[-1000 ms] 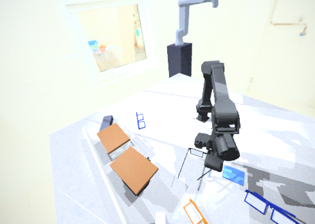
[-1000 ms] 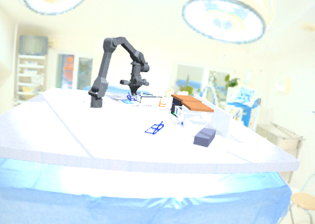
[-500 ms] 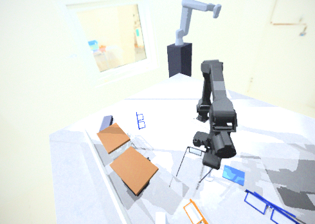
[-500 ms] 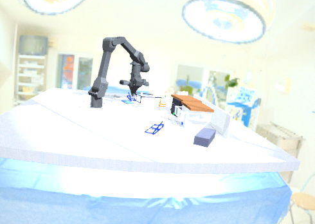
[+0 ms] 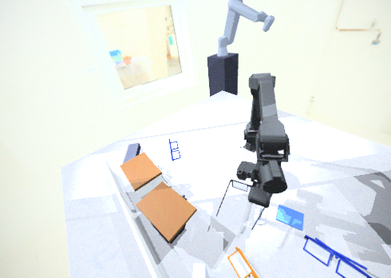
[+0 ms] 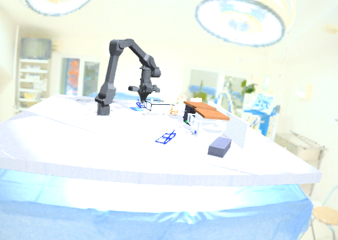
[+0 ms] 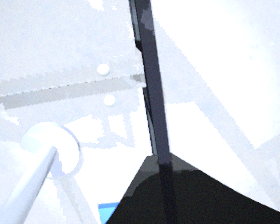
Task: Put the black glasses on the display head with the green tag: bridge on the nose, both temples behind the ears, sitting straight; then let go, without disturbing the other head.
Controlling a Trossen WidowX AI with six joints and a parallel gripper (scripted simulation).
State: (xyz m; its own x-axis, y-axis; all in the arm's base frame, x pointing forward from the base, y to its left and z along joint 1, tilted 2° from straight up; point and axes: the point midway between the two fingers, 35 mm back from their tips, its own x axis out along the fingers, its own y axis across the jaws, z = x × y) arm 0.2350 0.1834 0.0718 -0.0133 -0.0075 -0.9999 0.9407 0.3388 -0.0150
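Note:
My gripper point(image 6: 143, 100) point(image 7: 159, 163) is shut on the black glasses point(image 5: 224, 198) point(image 6: 163, 105) point(image 7: 155, 80) by their front frame. They hang low above the table, temples open and reaching toward the heads' side; the wrist view shows the front frame as a dark bar. The green tag point(image 6: 186, 121) shows low beside a dark shape point(image 6: 186, 113) under the farther brown board in the exterior view. A blue tag point(image 6: 195, 132) is by the pale, see-through head under the nearer board. Both heads are mostly hidden by the boards in the top view.
Two brown boards point(image 5: 167, 209) point(image 5: 140, 170) cover the heads, with a clear panel point(image 6: 237, 129) behind. Blue glasses point(image 5: 175, 149) point(image 6: 166, 137), orange glasses point(image 5: 242, 264) point(image 6: 174, 110), larger blue glasses point(image 5: 330, 256), a blue card point(image 5: 290, 217) and a dark block point(image 6: 219, 147) lie around. A white post point(image 7: 28, 187) stands near.

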